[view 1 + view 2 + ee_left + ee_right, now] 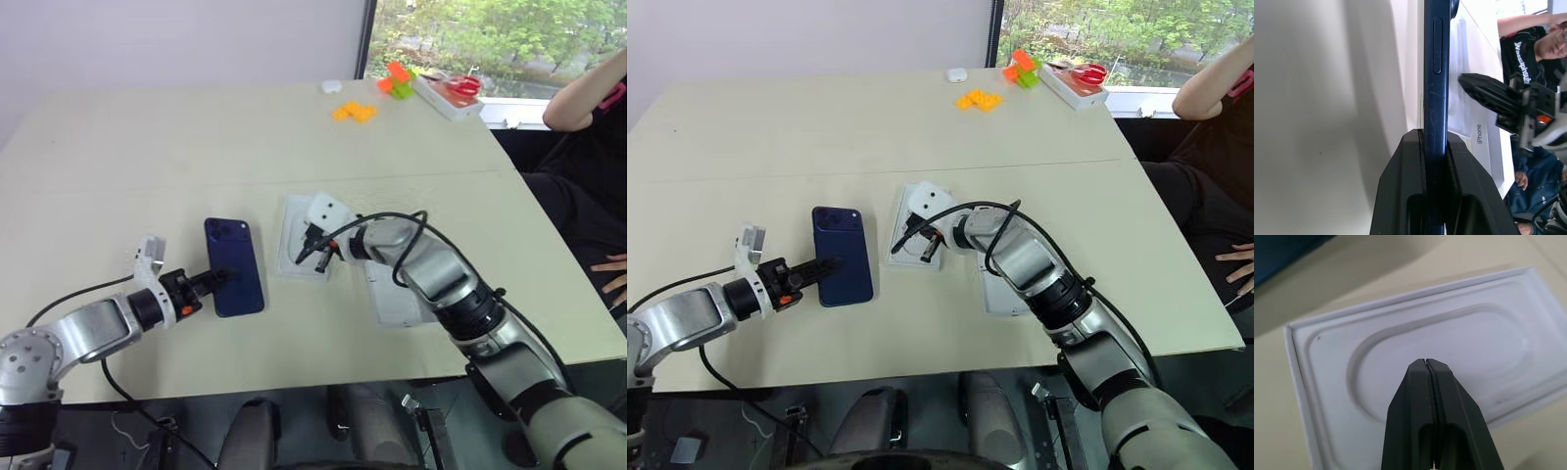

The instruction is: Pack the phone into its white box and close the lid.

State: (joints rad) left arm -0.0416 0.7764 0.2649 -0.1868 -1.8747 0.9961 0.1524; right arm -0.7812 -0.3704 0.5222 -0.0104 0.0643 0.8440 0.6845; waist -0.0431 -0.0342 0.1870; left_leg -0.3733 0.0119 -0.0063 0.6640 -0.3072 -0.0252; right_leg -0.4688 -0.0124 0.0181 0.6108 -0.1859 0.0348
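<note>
A pale table (147,157) by a window carries the scene. The moulded white insert (1415,342) is overhung by the right gripper (315,251), jaws pressed together. The navy phone (235,264) is clamped edgewise by the left gripper (217,279), beside the insert

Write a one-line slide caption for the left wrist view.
Left gripper shut on the dark navy-blue slab phone's edge.
</note>
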